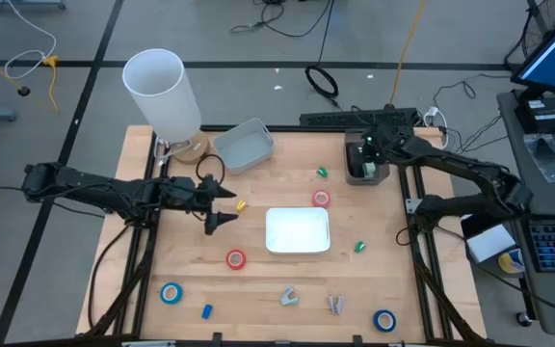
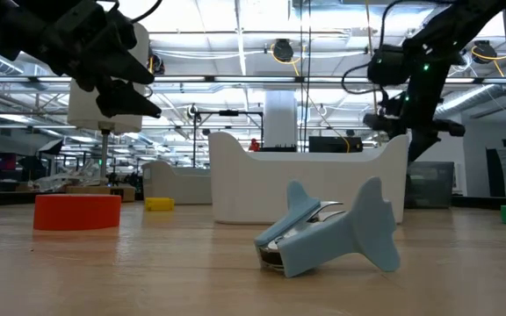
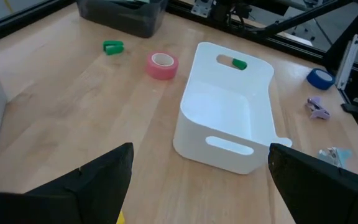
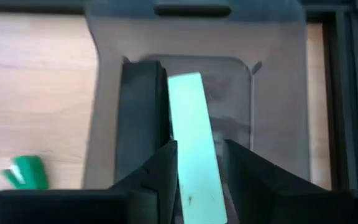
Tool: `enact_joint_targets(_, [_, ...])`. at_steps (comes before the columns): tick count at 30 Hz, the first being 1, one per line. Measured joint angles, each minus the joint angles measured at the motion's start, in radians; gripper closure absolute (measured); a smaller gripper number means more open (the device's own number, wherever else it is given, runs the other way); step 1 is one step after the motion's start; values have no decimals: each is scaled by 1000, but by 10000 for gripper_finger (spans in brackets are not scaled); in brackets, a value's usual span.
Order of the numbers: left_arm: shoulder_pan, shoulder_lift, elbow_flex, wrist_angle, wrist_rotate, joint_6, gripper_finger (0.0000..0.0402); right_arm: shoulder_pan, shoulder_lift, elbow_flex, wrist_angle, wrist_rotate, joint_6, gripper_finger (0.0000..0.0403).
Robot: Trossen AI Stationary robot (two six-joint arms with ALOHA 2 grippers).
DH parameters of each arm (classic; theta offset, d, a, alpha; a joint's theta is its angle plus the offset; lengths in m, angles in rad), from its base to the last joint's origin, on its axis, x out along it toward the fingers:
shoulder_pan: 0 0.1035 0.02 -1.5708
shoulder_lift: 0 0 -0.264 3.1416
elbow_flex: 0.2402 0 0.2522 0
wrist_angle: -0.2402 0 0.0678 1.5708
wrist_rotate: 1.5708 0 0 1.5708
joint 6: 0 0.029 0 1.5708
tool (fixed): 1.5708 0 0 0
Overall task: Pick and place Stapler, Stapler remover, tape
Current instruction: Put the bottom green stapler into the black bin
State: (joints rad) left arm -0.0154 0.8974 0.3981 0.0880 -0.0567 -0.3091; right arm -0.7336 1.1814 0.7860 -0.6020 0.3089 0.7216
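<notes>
My right gripper [image 4: 201, 171] reaches down into the dark grey bin [image 1: 367, 174] at the table's far right and is closing on a pale green stapler [image 4: 191, 124]. A black stapler [image 4: 140, 118] lies beside it in the bin. My left gripper [image 1: 222, 204] hovers open above the table, left of the white tray [image 1: 297, 231], with nothing between its fingers. Red tape rolls [image 1: 321, 199] [image 1: 235, 258] and blue ones [image 1: 171, 293] [image 1: 384, 320] lie flat on the table. Two stapler removers [image 1: 288, 297] [image 1: 336, 305] lie near the front edge. My right gripper is closing its two fingers on the pale green stapler's two long sides [image 4: 197, 180], near the end closest to the wrist. The fingers slant down from above and run along the stapler. The stapler points away over the bin's floor; whether it rests there I cannot tell.
An empty pale bin [image 1: 244, 145] and a tall white cylinder [image 1: 162, 89] stand at the far left. Small green bits [image 1: 323, 173] [image 1: 359, 247], a yellow bit [image 1: 241, 205] and a blue bit [image 1: 206, 310] lie scattered. The stapler removers lie between the tray and the front edge.
</notes>
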Motion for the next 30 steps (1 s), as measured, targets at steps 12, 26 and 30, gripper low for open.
enact_joint_targets(12, [-14,0,0,-2,5,-72,36,18,-303,0,-4,-357,-51,384])
enact_joint_targets(26, [-14,0,0,1,4,-197,36,204,-427,0,-6,-636,-215,400])
enact_joint_targets(30, [-14,0,0,21,4,-274,36,270,-426,0,-2,-743,-268,402])
